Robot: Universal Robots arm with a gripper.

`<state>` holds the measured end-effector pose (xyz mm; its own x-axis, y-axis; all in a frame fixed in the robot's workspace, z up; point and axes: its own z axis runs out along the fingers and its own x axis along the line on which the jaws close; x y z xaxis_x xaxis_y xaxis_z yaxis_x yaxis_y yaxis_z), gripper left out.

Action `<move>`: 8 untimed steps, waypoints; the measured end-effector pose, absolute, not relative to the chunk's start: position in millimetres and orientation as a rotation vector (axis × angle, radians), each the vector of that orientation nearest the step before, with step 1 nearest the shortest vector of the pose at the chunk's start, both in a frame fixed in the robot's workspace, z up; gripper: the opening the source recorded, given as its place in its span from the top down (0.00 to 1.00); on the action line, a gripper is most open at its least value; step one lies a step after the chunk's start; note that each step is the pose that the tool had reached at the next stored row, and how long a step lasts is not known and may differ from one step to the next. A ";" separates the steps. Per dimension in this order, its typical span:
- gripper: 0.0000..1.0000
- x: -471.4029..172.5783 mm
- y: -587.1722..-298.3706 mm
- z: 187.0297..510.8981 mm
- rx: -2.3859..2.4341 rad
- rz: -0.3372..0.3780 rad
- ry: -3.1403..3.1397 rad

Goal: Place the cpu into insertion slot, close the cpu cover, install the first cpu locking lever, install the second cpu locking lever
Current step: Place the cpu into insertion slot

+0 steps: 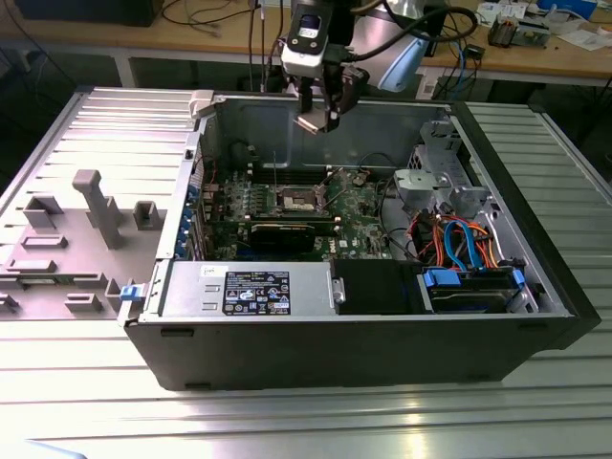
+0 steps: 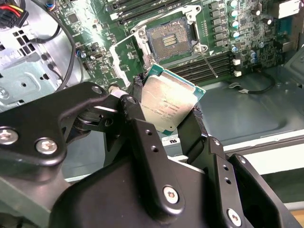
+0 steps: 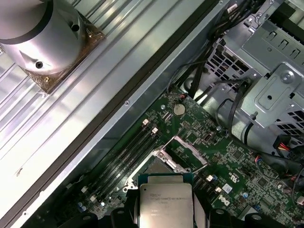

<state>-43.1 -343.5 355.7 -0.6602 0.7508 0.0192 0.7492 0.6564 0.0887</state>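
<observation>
One cpu [image 2: 173,109] is clamped edge to edge in your gripper [image 2: 166,102], jaws closed on it, silvery face showing. It hangs tilted above the motherboard [image 2: 95,42], clear of the insertion slot [image 2: 168,40]. You see the slot's pin field bare and the cpu cover [image 3: 194,153] swung open beside it. All of this is inside the open computer case [image 1: 287,354].

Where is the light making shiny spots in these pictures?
In the exterior view, glare streaks the ribbed table; in the second wrist view, the cpu held in the jaws gleams pale; in the first wrist view, bright bands cross the same table.
</observation>
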 end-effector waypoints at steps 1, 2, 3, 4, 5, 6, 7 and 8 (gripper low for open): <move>0.45 -43.1 -343.5 355.4 1.322 0.138 2.824; 0.45 -43.1 -343.5 355.3 1.336 0.138 2.817; 0.45 -43.1 -343.5 355.2 1.346 0.138 2.812; 0.45 -43.1 -343.5 355.1 1.360 0.138 2.805; 0.45 -43.1 -343.5 355.1 1.367 0.137 2.801; 0.45 -43.1 -343.5 355.0 1.379 0.137 2.795; 0.45 -43.1 -343.5 354.9 1.392 0.136 2.787; 0.45 -43.1 -343.5 354.9 1.404 0.135 2.781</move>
<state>-43.1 -343.5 354.9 -0.5943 0.8040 0.0178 0.8020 0.5909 0.0876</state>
